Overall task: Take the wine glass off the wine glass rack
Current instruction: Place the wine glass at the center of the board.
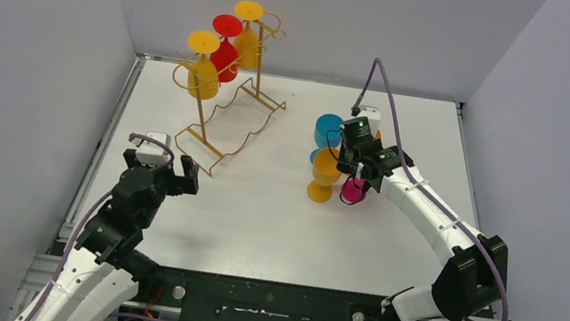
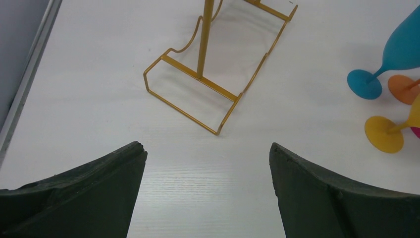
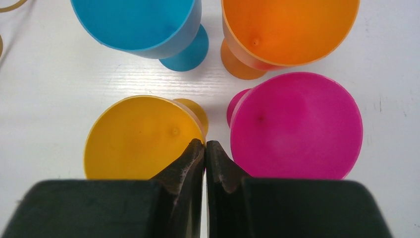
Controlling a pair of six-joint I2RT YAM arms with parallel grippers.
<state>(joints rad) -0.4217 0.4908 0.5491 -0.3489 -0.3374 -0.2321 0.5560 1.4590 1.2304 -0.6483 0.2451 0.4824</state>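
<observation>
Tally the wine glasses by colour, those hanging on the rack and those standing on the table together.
Yellow: 3 (front rack glass, back rack glass, standing yellow glass)
Red: 1 (red glass)
Blue: 1 (blue glass)
Orange: 1 (orange glass)
Pink: 1 (pink glass)
Total: 7

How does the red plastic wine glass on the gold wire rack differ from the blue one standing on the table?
The red wine glass hangs upside down, foot up, on the gold wire rack; the blue wine glass stands upright, foot on the white table. Colours differ: red against blue. Both have the same stemmed goblet shape.
</observation>
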